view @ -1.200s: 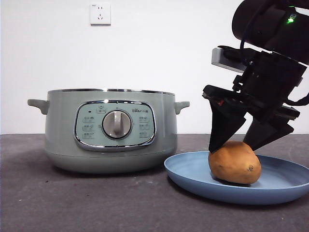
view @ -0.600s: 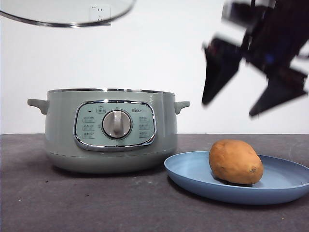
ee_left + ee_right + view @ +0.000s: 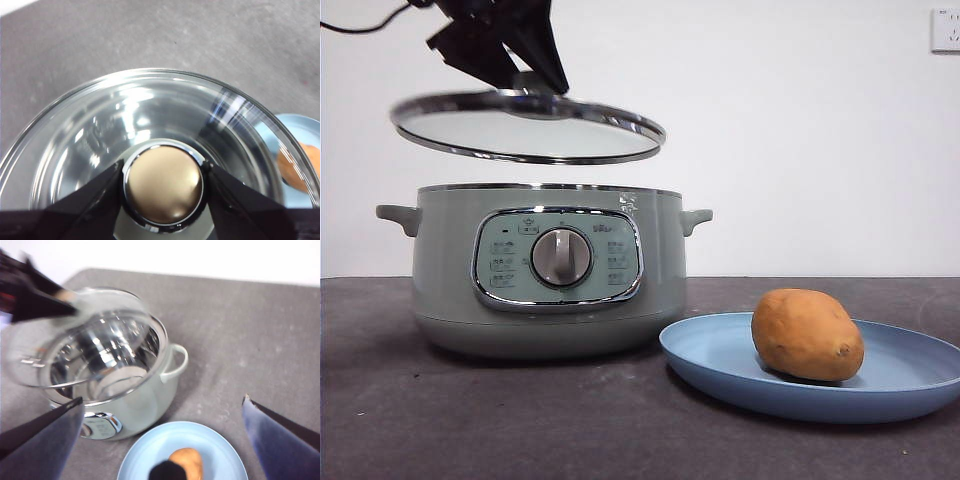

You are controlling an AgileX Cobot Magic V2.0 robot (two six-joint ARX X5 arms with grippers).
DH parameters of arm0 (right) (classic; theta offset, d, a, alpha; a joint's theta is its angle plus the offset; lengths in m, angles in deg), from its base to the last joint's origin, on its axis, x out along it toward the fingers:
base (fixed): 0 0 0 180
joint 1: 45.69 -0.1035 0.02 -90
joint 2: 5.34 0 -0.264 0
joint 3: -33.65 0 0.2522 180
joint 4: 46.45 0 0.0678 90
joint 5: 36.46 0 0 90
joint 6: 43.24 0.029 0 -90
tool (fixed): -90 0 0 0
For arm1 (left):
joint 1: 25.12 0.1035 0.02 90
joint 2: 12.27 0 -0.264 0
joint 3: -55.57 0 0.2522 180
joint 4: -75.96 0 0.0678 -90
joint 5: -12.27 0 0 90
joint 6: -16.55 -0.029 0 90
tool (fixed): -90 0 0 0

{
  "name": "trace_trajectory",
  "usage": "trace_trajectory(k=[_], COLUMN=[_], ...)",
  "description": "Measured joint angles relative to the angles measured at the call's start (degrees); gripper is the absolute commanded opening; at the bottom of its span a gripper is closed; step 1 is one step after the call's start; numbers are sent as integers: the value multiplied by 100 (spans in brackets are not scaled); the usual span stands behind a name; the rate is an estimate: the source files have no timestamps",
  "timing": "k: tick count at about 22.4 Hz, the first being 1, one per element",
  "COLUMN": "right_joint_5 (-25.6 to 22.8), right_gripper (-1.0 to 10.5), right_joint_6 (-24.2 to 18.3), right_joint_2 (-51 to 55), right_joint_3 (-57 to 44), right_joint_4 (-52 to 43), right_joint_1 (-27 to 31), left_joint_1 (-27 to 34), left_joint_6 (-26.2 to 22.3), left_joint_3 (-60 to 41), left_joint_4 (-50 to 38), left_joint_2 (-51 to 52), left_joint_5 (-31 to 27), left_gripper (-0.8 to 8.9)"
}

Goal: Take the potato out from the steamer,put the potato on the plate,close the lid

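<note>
Left fingers (image 3: pixel 162 200) clench the glass lid's (image 3: pixel 528 128) knob, holding it above the steamer (image 3: pixel 548 268); right fingers (image 3: pixel 162 440) spread wide over the sweet potato (image 3: pixel 807 334) on its plate (image 3: pixel 720 365).

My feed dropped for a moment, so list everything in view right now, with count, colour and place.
Steamer: one, pale green, on the table, open.
Lid: one, glass with chrome rim, held in the air above the steamer, tilted.
Plate: one, light blue, on the table beside the steamer.
Potato: one, orange-brown, lying on the plate.
Table: one, dark grey.
Wall socket: one, white, on the wall.
Left gripper: black fingers shut on the lid's knob.
Right gripper: black fingers open, high above the plate.
</note>
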Motion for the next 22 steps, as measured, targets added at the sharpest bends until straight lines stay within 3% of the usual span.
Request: trace_trajectory(k=[22], right_joint_5=[-20], right_gripper=[536], right_joint_6=[0], right_joint_2=[153], right_joint_3=[0], right_joint_4=[116], right_joint_1=[0], left_joint_1=[-94], left_joint_6=[-109], left_joint_3=[0], left_joint_4=[-247], left_joint_2=[-577], left_joint_5=[-98], left_gripper=[-9])
